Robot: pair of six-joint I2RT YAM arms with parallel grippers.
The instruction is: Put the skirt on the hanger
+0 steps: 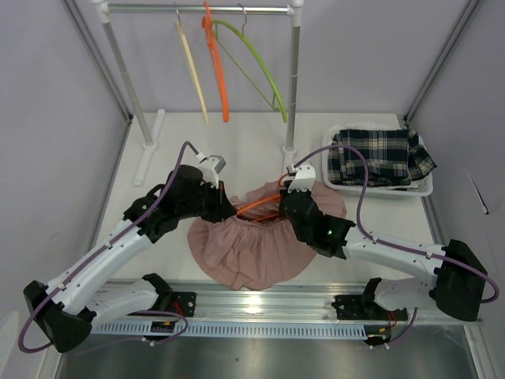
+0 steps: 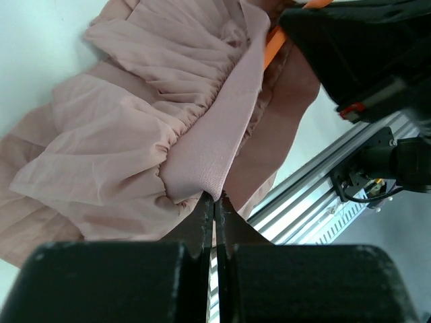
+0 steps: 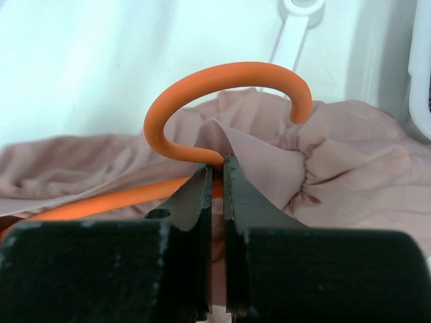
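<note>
Left gripper pinches shut on the waistband of the pink skirt heaped on the table, seemingly holding it open, while right gripper clamps the orange hanger below its hook to work it into the waist.

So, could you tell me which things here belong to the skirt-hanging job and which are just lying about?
In the job: pink gathered fabric skirt; orange plastic hanger lying in it; left gripper, pinching the waistband; right gripper, at its hook.
Lying about: white clothes rail with cream, orange and green hangers; white plastic basket holding dark plaid cloth.
</note>
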